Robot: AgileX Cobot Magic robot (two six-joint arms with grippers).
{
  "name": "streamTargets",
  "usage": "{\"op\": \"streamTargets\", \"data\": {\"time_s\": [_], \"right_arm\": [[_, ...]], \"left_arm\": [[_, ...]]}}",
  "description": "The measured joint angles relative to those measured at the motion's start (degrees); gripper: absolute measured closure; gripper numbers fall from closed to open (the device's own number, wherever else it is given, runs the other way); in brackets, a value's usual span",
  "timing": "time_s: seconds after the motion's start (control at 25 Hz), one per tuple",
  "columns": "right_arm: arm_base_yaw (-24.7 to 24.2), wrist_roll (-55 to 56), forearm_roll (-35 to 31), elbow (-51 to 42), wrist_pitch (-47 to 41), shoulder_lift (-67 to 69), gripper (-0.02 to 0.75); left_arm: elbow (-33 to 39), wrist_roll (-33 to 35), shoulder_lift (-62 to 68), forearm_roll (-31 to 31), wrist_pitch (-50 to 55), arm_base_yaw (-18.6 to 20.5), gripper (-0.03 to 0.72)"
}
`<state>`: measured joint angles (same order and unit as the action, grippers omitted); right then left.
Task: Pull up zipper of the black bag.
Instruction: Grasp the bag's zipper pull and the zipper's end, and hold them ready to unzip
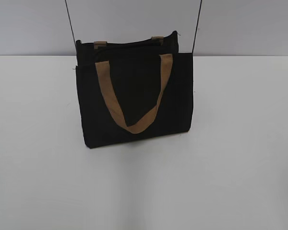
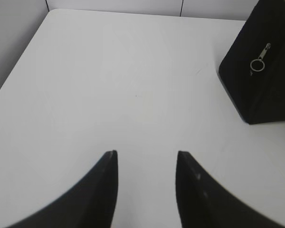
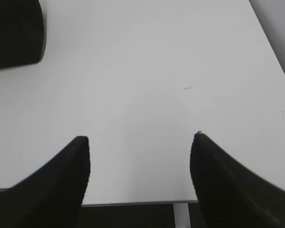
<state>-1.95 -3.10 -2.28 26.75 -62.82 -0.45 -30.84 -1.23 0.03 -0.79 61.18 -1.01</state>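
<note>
The black bag [image 1: 134,93] stands upright at the middle of the white table, held by two thin black cords running up out of view. A tan webbing handle [image 1: 134,96] hangs down its front. In the left wrist view the bag's end [image 2: 263,71] shows at the upper right, with a small silver zipper pull and ring [image 2: 259,61] on it. The zipper line along the top edge [image 1: 127,44] is hard to make out. My left gripper [image 2: 146,154] is open and empty, well short of the bag. My right gripper [image 3: 140,138] is open and empty; the bag's corner [image 3: 14,33] lies at its upper left.
The white table [image 1: 230,167] spreads around the bag. Its left edge [image 2: 19,57] and back edge show in the left wrist view; its near edge [image 3: 133,203] lies under my right gripper. A grey wall stands behind.
</note>
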Motion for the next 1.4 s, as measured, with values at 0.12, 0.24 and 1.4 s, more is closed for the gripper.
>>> {"op": "streamTargets", "data": {"time_s": [0.12, 0.24, 1.4], "right_arm": [[0.0, 0.0, 0.0, 0.0, 0.0, 0.0, 0.234], [0.0, 0.0, 0.0, 0.0, 0.0, 0.0, 0.234], [0.0, 0.0, 0.0, 0.0, 0.0, 0.0, 0.234]], "left_arm": [[0.0, 0.0, 0.0, 0.0, 0.0, 0.0, 0.381], [0.0, 0.0, 0.0, 0.0, 0.0, 0.0, 0.381], [0.0, 0.0, 0.0, 0.1, 0.0, 0.0, 0.142]]}}
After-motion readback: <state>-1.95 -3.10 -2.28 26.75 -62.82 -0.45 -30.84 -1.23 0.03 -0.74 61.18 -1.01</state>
